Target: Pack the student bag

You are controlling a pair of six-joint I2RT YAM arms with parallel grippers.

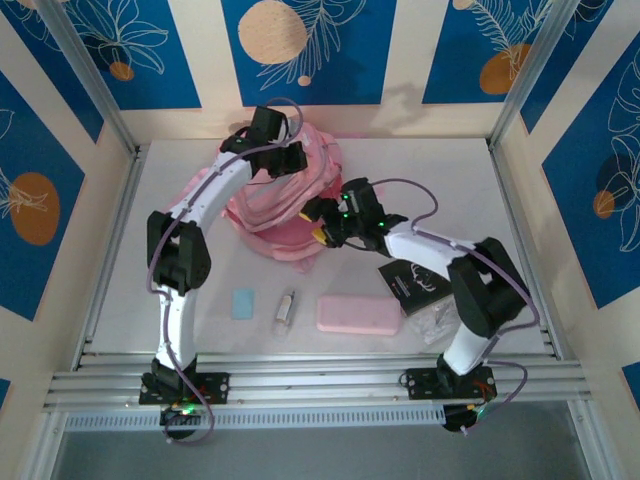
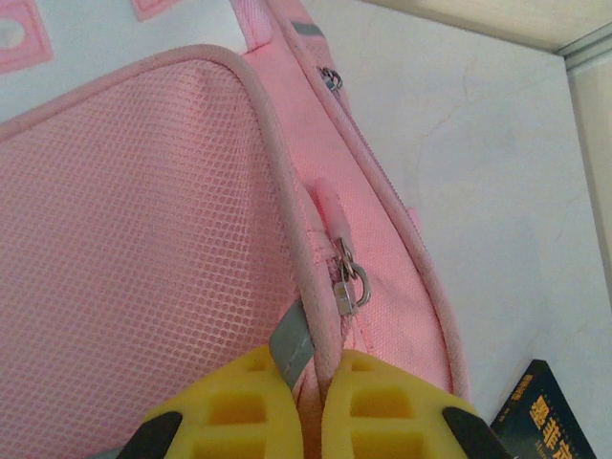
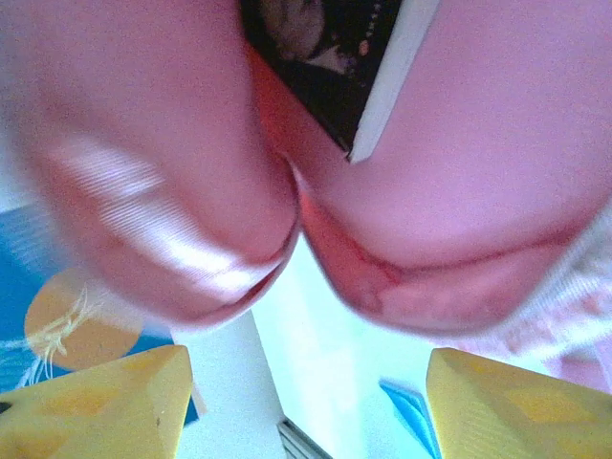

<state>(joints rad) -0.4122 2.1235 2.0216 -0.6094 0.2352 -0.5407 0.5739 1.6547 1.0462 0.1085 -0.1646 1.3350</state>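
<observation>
Two robot arms reach over a white bench (image 1: 450, 180) to the student bag (image 1: 275, 215), a soft pink backpack slumped mid-bench toward the far side. The left pincer (image 2: 311, 416) has its yellow fingers together, clamped on the bag's piped edge beside a pink mesh panel, with a silver zip pull (image 2: 349, 282) just past the fingertips. The right pincer (image 3: 306, 411) is at the bag's near right side, its yellow fingers apart with nothing between them. Blurred pink folds hang close in front of it, and a black item with a white edge (image 3: 335, 57) shows in the gap between them. Along the near part of the bench, left to right, lie a small pale blue block (image 1: 243, 303), a small clear bottle (image 1: 285, 310), a flat pink pencil case (image 1: 358, 314), a black booklet (image 1: 410, 283) and a crumpled clear wrapper (image 1: 435, 322).
</observation>
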